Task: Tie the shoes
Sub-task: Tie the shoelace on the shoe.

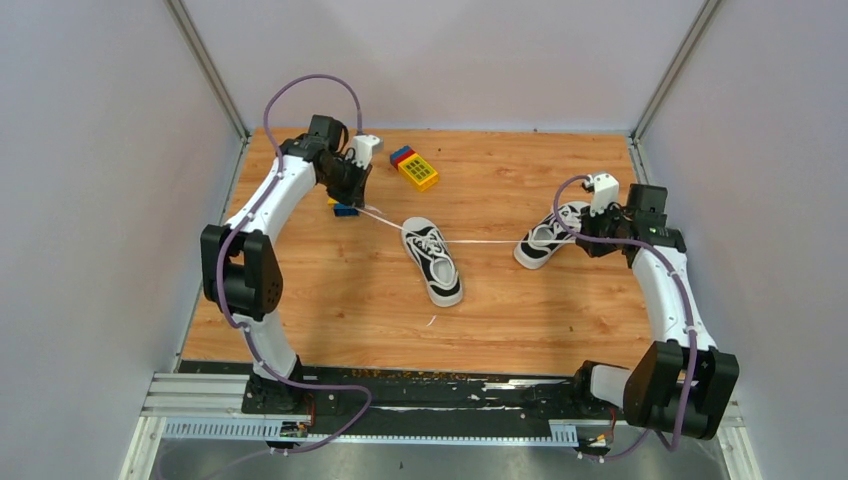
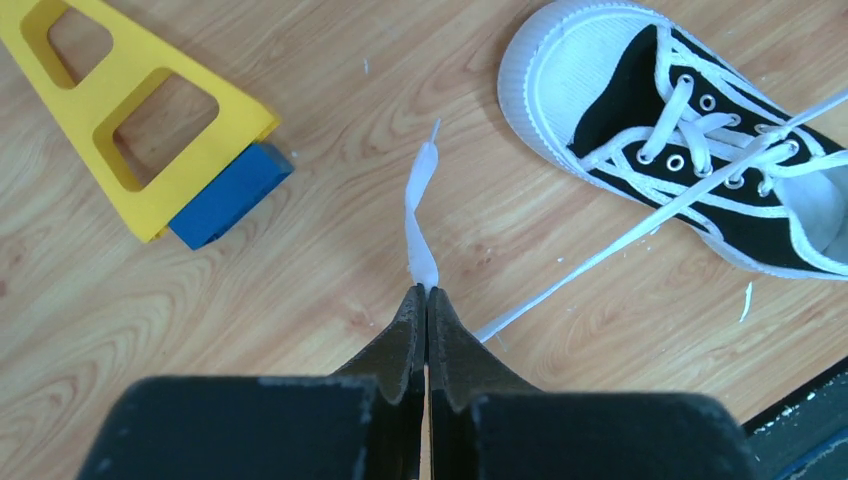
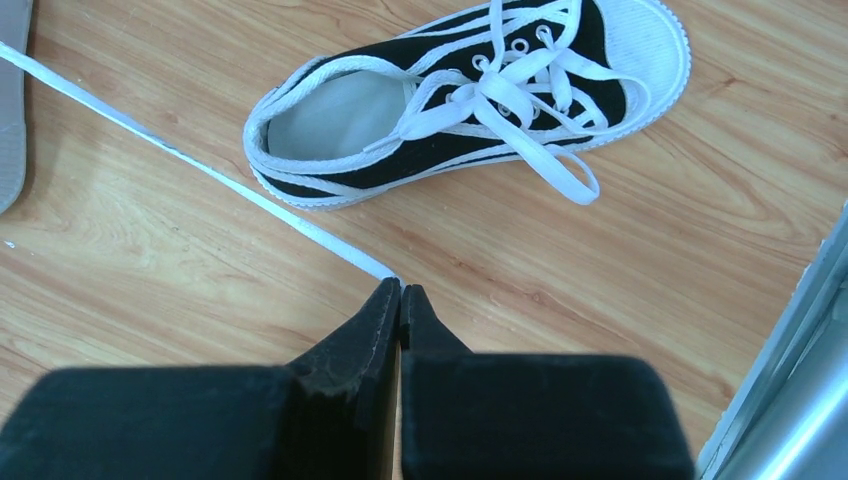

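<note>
Two black canvas shoes with white soles lie on the wooden table. The middle shoe [image 1: 432, 260] has its white laces pulled out taut to both sides. My left gripper [image 1: 357, 196] is shut on one lace [image 2: 600, 255] just short of its tip, which sticks out past the fingertips; that shoe [image 2: 690, 140] lies to its right. My right gripper [image 1: 586, 243] is shut on the other lace [image 3: 200, 165], which runs off to the left. The second shoe [image 1: 550, 235] lies just beyond the right gripper [image 3: 400, 287], its laces [image 3: 500, 95] knotted with a loose loop.
A yellow block [image 2: 140, 120] with a blue block [image 2: 230, 195] under it lies left of the left gripper [image 2: 427, 291]. More coloured blocks [image 1: 415, 168] sit at the back. A metal frame rail [image 3: 790, 380] runs close on the right. Walls enclose the table on three sides.
</note>
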Controlling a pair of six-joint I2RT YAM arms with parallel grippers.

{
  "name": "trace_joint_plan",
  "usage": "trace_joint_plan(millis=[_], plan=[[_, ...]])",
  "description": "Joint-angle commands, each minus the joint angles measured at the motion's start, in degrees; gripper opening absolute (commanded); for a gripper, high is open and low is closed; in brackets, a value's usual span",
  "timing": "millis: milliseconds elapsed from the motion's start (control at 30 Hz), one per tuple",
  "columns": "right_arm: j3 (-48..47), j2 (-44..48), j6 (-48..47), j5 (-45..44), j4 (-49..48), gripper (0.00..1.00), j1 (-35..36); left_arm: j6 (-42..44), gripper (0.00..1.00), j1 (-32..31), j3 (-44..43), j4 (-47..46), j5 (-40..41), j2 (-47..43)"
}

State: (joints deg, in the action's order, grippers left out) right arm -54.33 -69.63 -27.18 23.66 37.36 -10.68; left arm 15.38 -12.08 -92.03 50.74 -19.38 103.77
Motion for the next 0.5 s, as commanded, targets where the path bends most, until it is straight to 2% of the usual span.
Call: trace_joint_plan(millis=[0, 233, 367, 467], plan=[[0.6, 2.1, 0.9, -2.3, -0.8, 0.0, -1.6, 0.1, 0.0, 0.5, -2.6, -0.3, -1.5, 1.6], [-0.4, 0.7, 0.1, 1.9, -0.8, 0.0, -1.6, 2.4, 0.0, 0.4, 1.3, 3.3, -4.6, -0.2], [-3.6, -3.6, 3.1, 0.5, -3.2, 0.0, -1.7, 2.9, 0.0, 0.5, 9.0, 4.3, -4.8, -4.1], [-5.7, -7.2, 4.9, -0.5, -3.9, 0.0, -1.7, 4.4, 0.0, 0.6, 14.0, 4.6, -1.8, -6.3]])
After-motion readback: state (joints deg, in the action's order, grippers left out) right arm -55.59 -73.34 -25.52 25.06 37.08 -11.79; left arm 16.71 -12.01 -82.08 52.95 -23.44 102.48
